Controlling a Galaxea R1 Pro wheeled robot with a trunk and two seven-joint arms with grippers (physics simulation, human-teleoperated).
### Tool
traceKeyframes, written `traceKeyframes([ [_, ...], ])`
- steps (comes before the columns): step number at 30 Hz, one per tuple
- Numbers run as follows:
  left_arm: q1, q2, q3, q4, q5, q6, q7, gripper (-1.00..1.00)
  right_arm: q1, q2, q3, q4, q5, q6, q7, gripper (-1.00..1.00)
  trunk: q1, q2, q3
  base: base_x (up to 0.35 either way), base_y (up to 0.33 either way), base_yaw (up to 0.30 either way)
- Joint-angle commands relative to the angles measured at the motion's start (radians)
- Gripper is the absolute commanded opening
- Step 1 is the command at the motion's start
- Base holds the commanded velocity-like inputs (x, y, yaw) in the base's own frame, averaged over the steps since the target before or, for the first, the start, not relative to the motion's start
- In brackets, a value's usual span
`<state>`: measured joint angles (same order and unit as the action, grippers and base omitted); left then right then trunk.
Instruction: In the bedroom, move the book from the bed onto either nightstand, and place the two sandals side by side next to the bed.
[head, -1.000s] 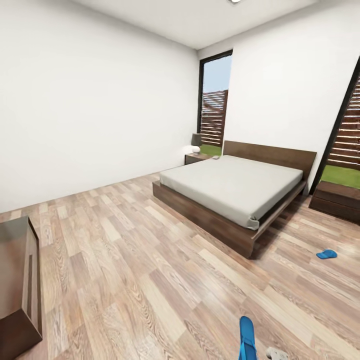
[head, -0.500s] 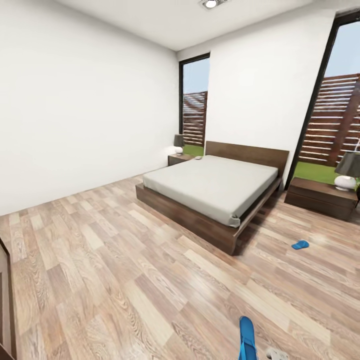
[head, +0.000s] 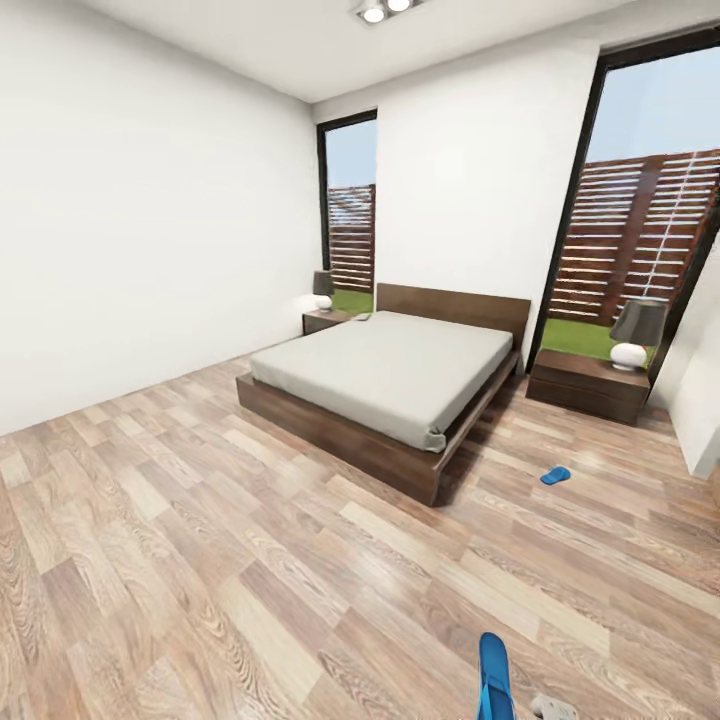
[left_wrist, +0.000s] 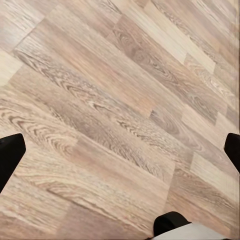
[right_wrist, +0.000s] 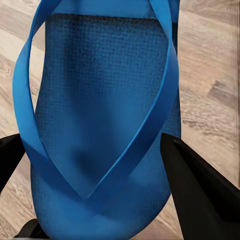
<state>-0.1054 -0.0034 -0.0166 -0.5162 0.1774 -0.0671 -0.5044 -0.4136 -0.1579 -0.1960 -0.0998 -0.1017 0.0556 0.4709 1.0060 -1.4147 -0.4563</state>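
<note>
Head view takes in a white-walled bedroom with a brown wood-plank floor (head: 200, 520), where a low dark-framed bed (head: 385, 395) carries a plain pale mattress; no book can be made out on it from this range. Dark nightstands, one far (head: 325, 320) and one near (head: 588, 385), flank it, each bearing a round-based lamp, before tall windows showing a slatted fence. One blue sandal (head: 555, 475) lies on the planks between bed corner and near nightstand. Right wrist view shows the second sandal (right_wrist: 100, 125), textured sole and smooth straps, clamped between the right gripper's (right_wrist: 95, 175) dark fingers. Left wrist view shows the left gripper (left_wrist: 120, 150) spread wide over bare grained floor.
</note>
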Motion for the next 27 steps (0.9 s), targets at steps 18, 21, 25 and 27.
traceKeyframes([
  [18, 0.000, 0.000, -0.002, 0.001, 0.005, -0.003, -0.002, 1.00, -0.001, 0.000, 0.000, 0.000, -0.010, 0.006, 0.002, -1.00, -0.058, 0.105, 0.046, 0.000, 0.000, -0.066],
  [21, 0.000, 0.000, -0.001, 0.001, 0.005, -0.003, -0.002, 1.00, -0.001, 0.000, 0.000, 0.000, -0.010, 0.006, 0.002, -1.00, -0.058, 0.105, 0.046, 0.000, 0.000, 0.000],
  [25, 0.000, 0.000, 0.000, 0.001, 0.005, -0.003, -0.002, 1.00, -0.001, 0.000, 0.000, 0.000, -0.010, 0.006, 0.002, -1.00, -0.058, 0.105, 0.046, 0.000, 0.000, 0.000],
  [27, 0.000, 0.000, 0.000, 0.001, 0.005, -0.003, -0.002, 1.00, -0.001, 0.000, 0.000, 0.000, -0.010, 0.006, 0.003, -1.00, -0.058, 0.105, 0.046, 0.000, 0.000, 0.000],
])
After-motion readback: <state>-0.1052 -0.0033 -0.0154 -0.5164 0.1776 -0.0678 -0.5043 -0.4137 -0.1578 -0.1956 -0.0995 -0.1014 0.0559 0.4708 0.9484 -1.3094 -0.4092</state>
